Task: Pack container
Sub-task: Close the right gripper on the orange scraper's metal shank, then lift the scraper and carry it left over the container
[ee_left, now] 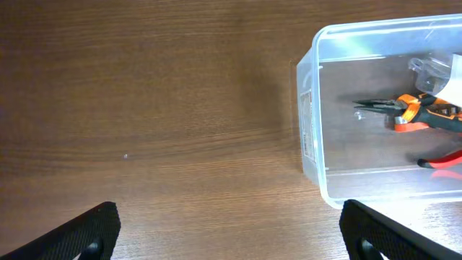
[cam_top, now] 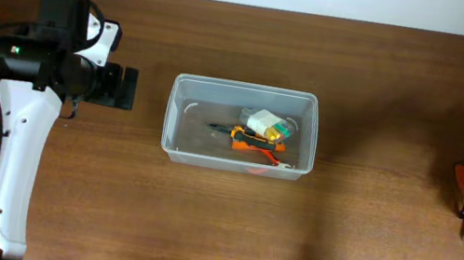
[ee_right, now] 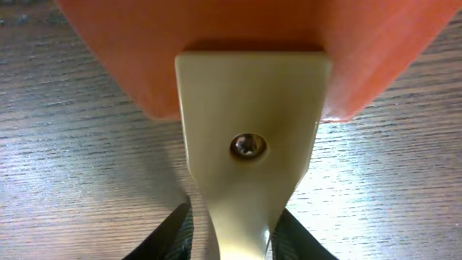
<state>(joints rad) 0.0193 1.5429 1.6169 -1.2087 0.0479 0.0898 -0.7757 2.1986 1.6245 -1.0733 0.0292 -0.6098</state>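
Where the right tool [ee_right: 238, 242] sits low at the right edge of the bench [cam_top: 353, 254], its fingers flank a cream-handled orange scraper [ee_right: 249, 94], grip indeterminate, while the left tool [ee_left: 231, 231] hovers open, left of the container [cam_top: 173, 120] standing mid-bench.

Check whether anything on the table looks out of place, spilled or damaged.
Nothing looks spilled or damaged. The container sits square on the table, with orange-handled pliers and a small clear case lying inside. The only thing apart is an orange tool with a cream handle, outside the container at the table's right edge.
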